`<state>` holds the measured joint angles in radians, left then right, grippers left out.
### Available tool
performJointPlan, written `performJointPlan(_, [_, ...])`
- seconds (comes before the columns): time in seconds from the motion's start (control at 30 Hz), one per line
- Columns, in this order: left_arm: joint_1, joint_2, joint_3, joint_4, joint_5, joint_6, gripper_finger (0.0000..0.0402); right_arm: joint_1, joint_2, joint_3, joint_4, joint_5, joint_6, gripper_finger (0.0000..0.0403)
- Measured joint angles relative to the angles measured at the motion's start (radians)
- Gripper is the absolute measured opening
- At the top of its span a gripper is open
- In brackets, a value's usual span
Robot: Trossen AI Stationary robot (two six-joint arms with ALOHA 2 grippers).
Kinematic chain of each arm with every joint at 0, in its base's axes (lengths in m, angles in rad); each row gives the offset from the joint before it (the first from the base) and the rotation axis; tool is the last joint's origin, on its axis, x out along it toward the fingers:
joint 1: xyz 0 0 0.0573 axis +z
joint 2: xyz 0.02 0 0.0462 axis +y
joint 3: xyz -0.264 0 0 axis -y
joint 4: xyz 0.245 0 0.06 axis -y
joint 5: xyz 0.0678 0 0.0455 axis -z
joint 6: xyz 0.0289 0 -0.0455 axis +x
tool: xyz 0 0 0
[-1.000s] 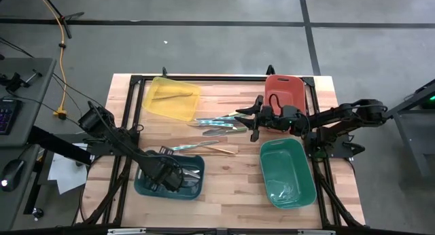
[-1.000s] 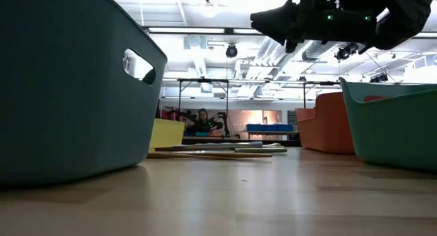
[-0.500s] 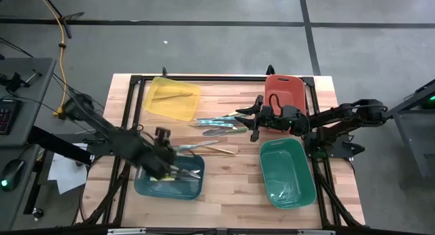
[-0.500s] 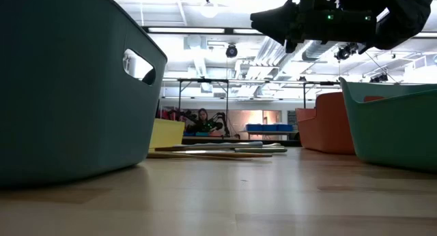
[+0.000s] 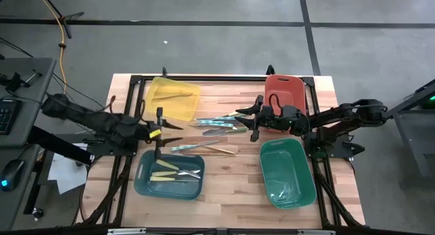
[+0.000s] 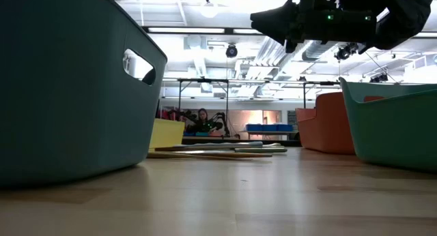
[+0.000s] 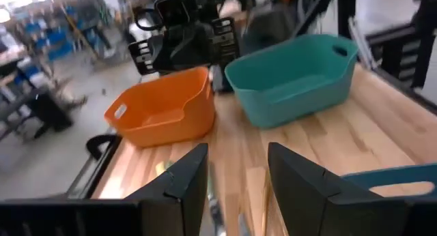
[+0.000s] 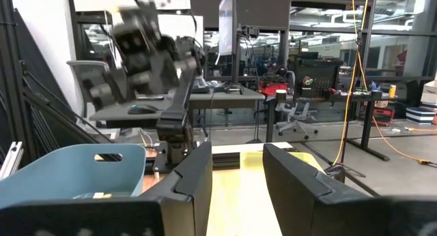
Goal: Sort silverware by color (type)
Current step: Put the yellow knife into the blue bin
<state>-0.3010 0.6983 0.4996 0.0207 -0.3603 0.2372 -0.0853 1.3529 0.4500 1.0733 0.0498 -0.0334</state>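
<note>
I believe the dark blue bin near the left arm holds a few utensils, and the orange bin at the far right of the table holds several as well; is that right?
Not quite. In the high view the dark blue bin does hold a few utensils, but the orange bin shows no utensils inside. The only other bin with a piece in it is the yellow bin.

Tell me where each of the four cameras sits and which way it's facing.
High: overhead, straight down on table, both arms.
Low: table height, level past dark teal bin; right end effector overhead.
Left wrist: past its own fingers toward orange bin.
Right wrist: past its fingers toward left arm.
Both wrist views show the opposite arm.
</note>
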Motion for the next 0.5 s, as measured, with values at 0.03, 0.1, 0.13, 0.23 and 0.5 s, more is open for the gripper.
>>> performJointPlan(0.03, [0.026, -0.009, -0.062, 0.09, 0.023, 0.001, 0.0143, 0.0, 0.0, 0.0, 0.0, 0.0, 0.0, 0.0115])
performJointPlan(0.1, [0.078, -0.014, -0.176, 0.273, 0.047, 0.0, 0.0143, 0.0, 0.0, 0.0, 0.0, 0.0, 0.0, 0.0115])
performJointPlan(0.13, [0.105, -0.014, -0.221, 0.35, 0.055, -0.005, 0.0143, 0.0, 0.0, 0.0, 0.0, 0.0, 0.0, 0.0115])
performJointPlan(0.23, [0.187, -0.014, -0.314, 0.554, 0.102, -0.051, 0.0143, 0.0, 0.0, 0.0, 0.0, 0.0, -0.001, 0.0115])
performJointPlan(0.5, [0.341, -0.005, -0.335, 0.611, 0.3, -0.204, 0.0143, 0.0, 0.0, 0.0, -0.001, 0.0, -0.018, 0.0115])
